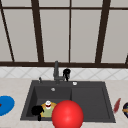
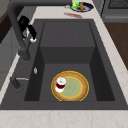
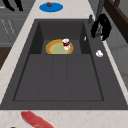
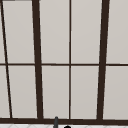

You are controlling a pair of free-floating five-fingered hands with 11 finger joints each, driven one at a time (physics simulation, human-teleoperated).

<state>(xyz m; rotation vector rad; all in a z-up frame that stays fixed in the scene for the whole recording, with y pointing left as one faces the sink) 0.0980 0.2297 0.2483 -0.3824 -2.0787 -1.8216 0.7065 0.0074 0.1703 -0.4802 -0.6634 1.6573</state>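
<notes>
**A:** Starting nearest the front, what do you see?

**B:** One big red ball (image 1: 67,114), at the front edge of the sink (image 1: 90,100). Just to its left hangs the left hand (image 1: 37,110), over the near left corner of the basin. I cannot tell whether its fingers are curled or straight, or whether it has hold of anything.

**A:** What is closest to that hand?

**B:** One round plate (image 2: 75,87) with a yellow rim and a green middle, lying on the basin floor just to the right of the hand. One small white and dark red cup (image 2: 60,84) stands on the plate, on the side towards the tap.

**A:** And farther back?

**B:** The right hand (image 1: 66,72) is up at the back rim, just right of the one tap (image 1: 56,72). Its fingers are bent and spread open round the tap's side lever (image 3: 98,30), so it does not appear to grip that. One small white button (image 3: 99,53) sits on the rim just right of this hand.

**A:** Anything on the counter?

**B:** Well left of the left hand lies one blue plate (image 1: 5,105) with a small red bit on it. Well right of the right hand lies one red strip (image 1: 116,105), and beyond it one dark dish (image 2: 82,6) with yellow and green food. Behind everything stands one window (image 4: 70,62) with dark bars.
</notes>
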